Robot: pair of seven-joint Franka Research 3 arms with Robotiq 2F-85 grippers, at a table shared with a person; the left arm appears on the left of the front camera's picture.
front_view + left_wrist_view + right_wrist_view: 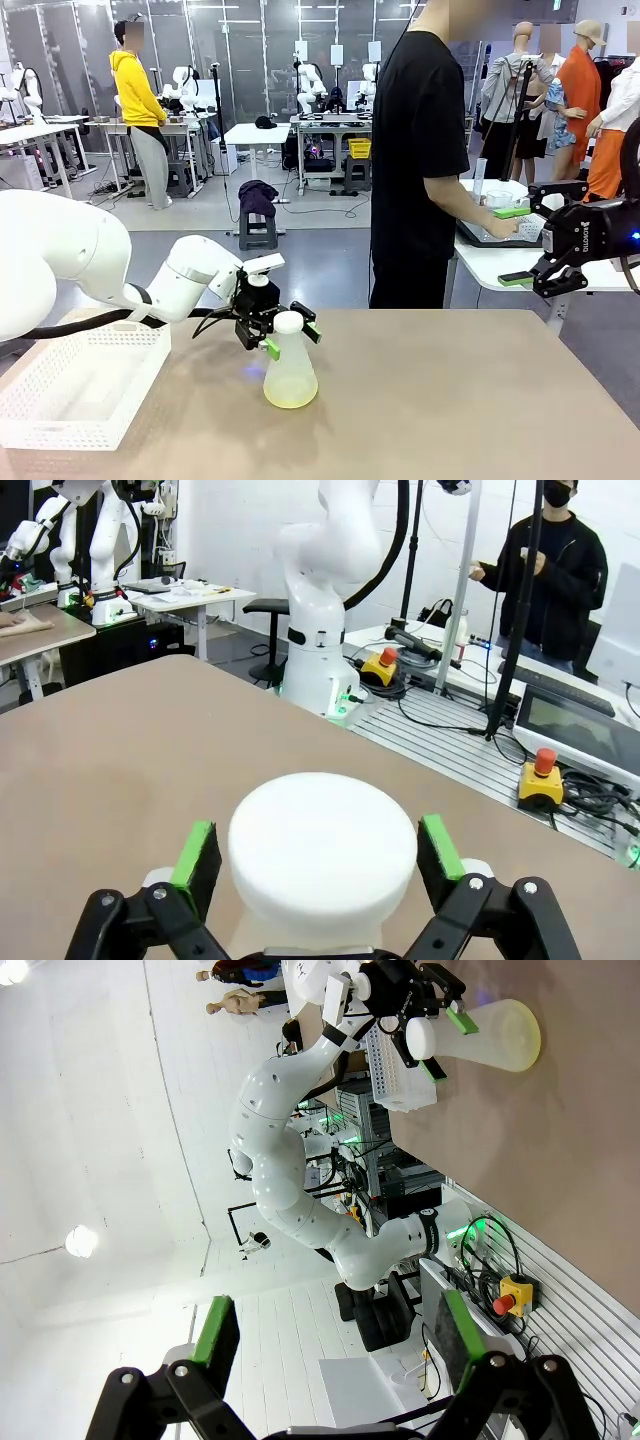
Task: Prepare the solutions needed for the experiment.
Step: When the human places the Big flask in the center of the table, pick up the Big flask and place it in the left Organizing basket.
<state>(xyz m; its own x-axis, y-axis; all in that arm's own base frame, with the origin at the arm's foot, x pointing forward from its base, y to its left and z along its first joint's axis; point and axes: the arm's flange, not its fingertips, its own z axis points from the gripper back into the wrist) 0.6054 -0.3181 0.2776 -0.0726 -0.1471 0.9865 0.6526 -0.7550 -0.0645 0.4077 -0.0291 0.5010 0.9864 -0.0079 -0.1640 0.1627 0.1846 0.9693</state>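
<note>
While the flask (290, 365) stands upright on the worktop (450, 400), left of the middle and toward the near side, the left hand (288, 338) straddles its white-capped neck, green pads to either side with a sliver of daylight showing between pad and cap (322, 845) in the left wrist view: jaws apart, nothing gripped yet. That neck looks like the place to take hold, just under the cap, where the narrow throat gives the pads something to bear on; the wide sloping body below would likely slide out of a pinch. Judging by its frosted walls it is probably light, stiff and a bit slick, and top-heavy handling could slosh it. Inside, the solutions (290, 392) lie as a shallow pale yellow-green layer at the bottom, so little weight there. Just to the left sits a white perforated basket (60, 405), and it is empty. Over on the far right, the right hand (545, 275) hangs above the worktop edge, jaws wide and holding nothing.
</note>
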